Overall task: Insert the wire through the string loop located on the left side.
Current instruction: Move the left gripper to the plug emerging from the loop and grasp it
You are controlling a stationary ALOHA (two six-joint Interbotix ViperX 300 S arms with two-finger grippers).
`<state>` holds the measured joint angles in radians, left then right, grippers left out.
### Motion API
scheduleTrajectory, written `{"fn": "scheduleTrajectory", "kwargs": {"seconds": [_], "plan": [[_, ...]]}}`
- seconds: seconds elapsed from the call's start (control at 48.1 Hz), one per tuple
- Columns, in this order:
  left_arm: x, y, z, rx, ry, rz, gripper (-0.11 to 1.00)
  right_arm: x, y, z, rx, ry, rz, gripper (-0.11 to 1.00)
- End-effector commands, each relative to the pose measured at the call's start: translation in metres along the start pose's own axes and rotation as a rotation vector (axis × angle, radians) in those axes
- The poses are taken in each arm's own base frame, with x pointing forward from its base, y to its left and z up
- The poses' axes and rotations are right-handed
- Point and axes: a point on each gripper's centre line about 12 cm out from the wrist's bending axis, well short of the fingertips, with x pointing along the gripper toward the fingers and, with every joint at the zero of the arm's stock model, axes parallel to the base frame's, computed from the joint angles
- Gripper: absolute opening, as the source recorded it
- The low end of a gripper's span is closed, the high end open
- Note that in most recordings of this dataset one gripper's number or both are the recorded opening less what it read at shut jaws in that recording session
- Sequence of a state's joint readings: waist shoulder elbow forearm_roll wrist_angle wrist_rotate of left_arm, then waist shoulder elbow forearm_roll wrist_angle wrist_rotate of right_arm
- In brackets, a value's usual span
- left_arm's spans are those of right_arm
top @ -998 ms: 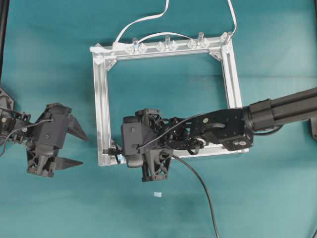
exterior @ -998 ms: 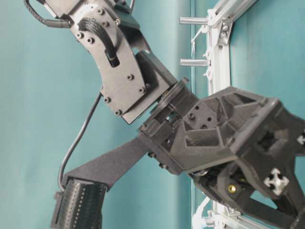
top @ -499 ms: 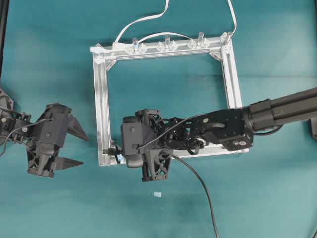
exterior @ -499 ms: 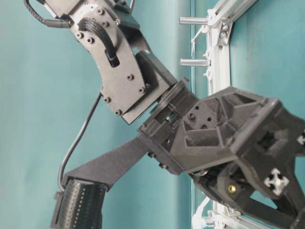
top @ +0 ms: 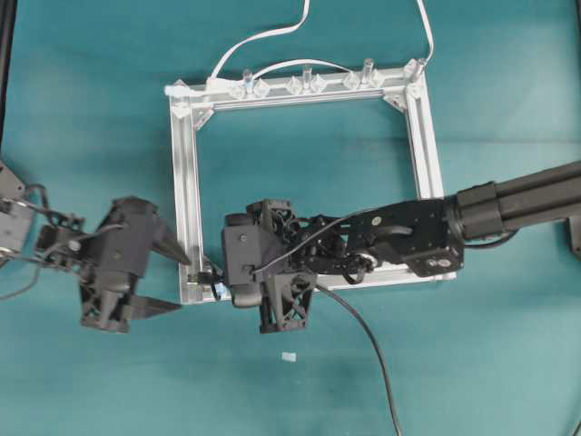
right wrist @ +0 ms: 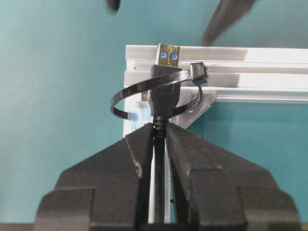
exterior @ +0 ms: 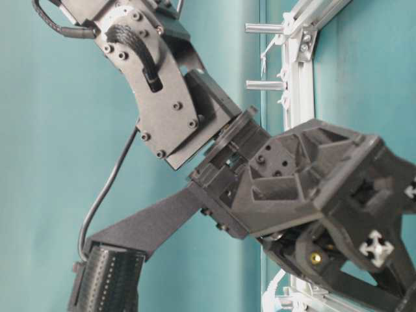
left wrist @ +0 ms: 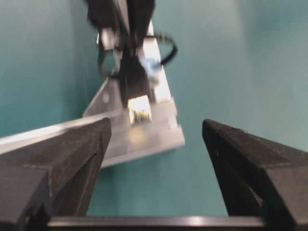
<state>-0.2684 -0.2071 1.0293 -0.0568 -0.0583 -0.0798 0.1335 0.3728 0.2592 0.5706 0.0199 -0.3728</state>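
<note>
Through thin black string loop (right wrist: 144,94), silver-tipped wire (right wrist: 163,86), aluminium frame (right wrist: 250,62)

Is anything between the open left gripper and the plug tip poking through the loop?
Nothing visible. In the left wrist view the plug sits straight ahead between the left gripper's open fingers, over the frame corner. The right gripper grips the wire behind the loop.

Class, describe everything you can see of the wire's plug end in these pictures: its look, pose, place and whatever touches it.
The wire is a thin black cable ending in a black moulded plug with a silver metal tip showing two blue spots. The right gripper is shut on the cable just behind the plug. The plug passes through the string loop, a dark thin band, its tip over the frame corner. The open left gripper faces the tip, not touching it.
</note>
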Motion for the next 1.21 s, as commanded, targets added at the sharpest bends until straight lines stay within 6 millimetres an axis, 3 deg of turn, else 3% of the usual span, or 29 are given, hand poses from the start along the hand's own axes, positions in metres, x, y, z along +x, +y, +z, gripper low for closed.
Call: {"fn": "scheduleTrajectory", "kwargs": {"seconds": [0.0,0.229,0.624,0.894,0.956,1.123,1.185], "plan": [[0.008,-0.003,0.012,-0.006,-0.029,-0.006,0.82,-0.006,0.004,0.02,-0.007,-0.054,0.008,0.13],[0.021,-0.001,0.009,-0.009,0.006,0.002,0.82,-0.006,0.004,0.019,-0.007,-0.052,0.008,0.13],[0.022,0.011,0.016,-0.038,-0.01,0.03,0.81,-0.006,0.005,0.02,-0.008,-0.053,0.009,0.13],[0.022,0.011,0.018,-0.038,-0.012,0.03,0.75,-0.006,0.004,0.02,-0.007,-0.054,0.008,0.13],[0.022,0.01,0.017,-0.038,-0.007,0.029,0.69,-0.006,0.004,0.02,-0.007,-0.054,0.008,0.13],[0.021,0.01,0.015,-0.083,0.015,0.031,0.24,-0.006,0.005,0.02,-0.007,-0.053,0.009,0.13],[0.021,0.01,0.014,-0.108,0.021,0.032,0.21,-0.006,0.005,0.02,-0.008,-0.055,0.009,0.13]]}}
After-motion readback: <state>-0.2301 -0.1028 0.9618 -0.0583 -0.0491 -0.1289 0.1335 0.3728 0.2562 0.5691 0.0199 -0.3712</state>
